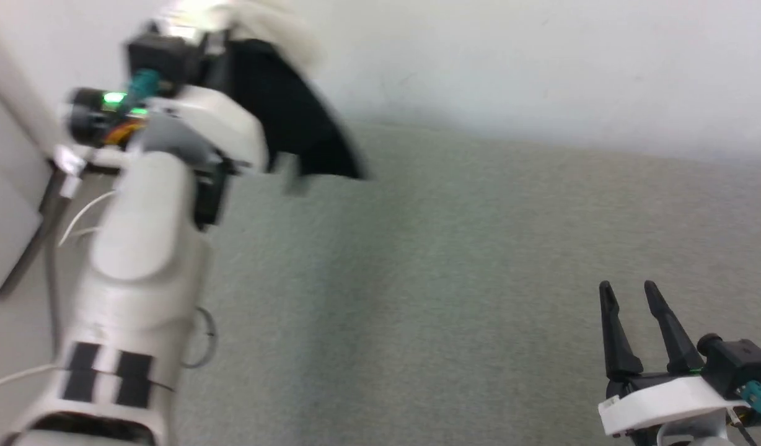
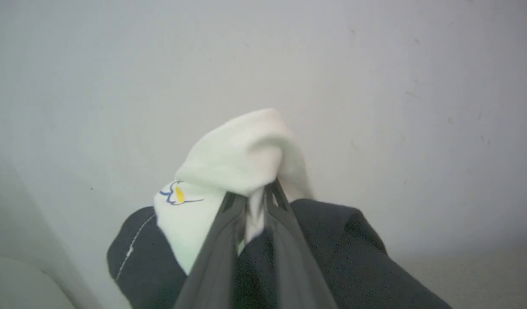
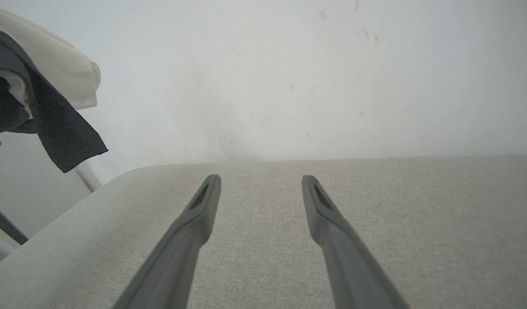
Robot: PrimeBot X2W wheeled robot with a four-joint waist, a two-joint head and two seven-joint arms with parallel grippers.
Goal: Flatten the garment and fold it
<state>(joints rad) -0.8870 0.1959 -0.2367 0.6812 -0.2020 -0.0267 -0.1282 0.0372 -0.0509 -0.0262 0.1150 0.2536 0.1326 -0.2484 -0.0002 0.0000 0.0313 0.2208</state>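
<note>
The left forearm [image 1: 139,248], pale and blurred, rises nearest the lens at the lower left of the head view; two black strips mark it near its base, thin white cables [image 1: 83,217] hang beside it, and one green light [image 1: 114,98] glows at its wrist. There is one garment [image 2: 237,154], two hands with two dark fingers each, and one counter [image 1: 448,279].

The left hand [image 2: 255,191] is held high at the upper left; its fingers [image 2: 220,244] are pressed close together, pinching a bunched fold of white cloth between their tips. The garment is off the counter altogether, gathered around that hand; white cloth bulges above the fingertips, and black fabric drapes on either side of the fingers lower down. One small yellow-and-blue print [image 2: 177,195] shows just left of the fingers; in the head view one black sleeve [image 1: 294,124] hangs to the right of the wrist, its lower edge seen against the counter's far edge.

Further right, the counter, covered in grey-green cloth, runs up to a pale wall [image 1: 541,62]. At the lower right the right hand [image 1: 629,290] sits low over the counter's near part, well apart from the garment; its two fingers are spread, the counter's cloth showing through the gap, tips pointing toward the wall. In its wrist view the garment hangs at the upper left, past the counter's rounded corner.
</note>
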